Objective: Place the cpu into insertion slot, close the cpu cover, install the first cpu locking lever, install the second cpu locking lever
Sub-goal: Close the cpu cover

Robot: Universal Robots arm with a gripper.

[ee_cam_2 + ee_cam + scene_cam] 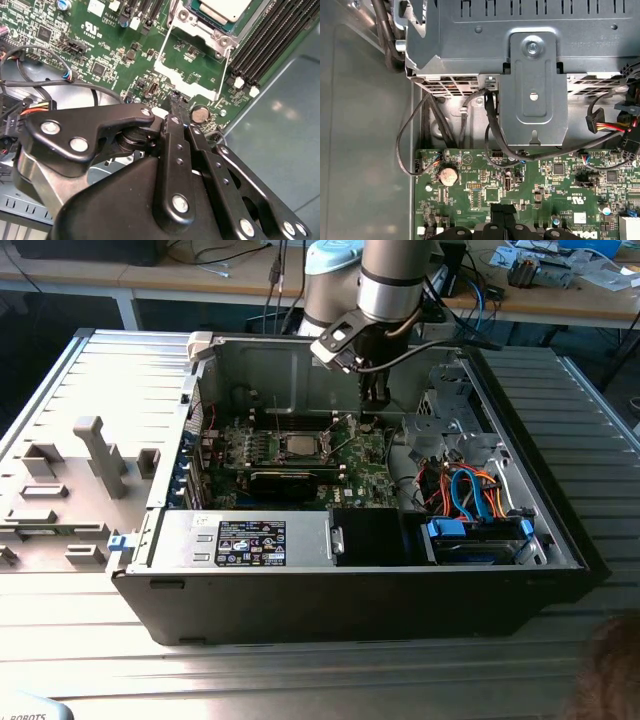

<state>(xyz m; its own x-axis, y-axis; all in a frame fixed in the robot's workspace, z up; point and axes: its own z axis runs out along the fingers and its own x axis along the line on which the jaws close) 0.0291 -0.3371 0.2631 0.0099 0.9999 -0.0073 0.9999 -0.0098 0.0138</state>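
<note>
- An open computer case (350,600) is seen lying on a ribbed metal bench (90,370), with the green circuit board (365,465) exposed inside it.
- The cpu (300,443) is seated in the insertion slot (186,20) near the middle of the board; its dull silver top (225,6) is seen in the second wrist view, enclosed by the slot's metal frame.
- Two thin wire levers (164,44) are seen running out from the frame's corners over the board; whether they are latched cannot be told.
- The end effector (372,418) is lowered into the case, to the exterior view's right of the cpu and apart from it.
- Its fingers (496,214) are pressed together, and nothing is held between them.
- The fingertips are placed close over the board, just beside a round coin cell (200,114); contact with the board cannot be judged.
- Long black memory slots (270,40) are found beside the insertion slot.
- A grey metal drive cage (535,75) with black cables (405,145) is seen beyond the board's edge.
</note>
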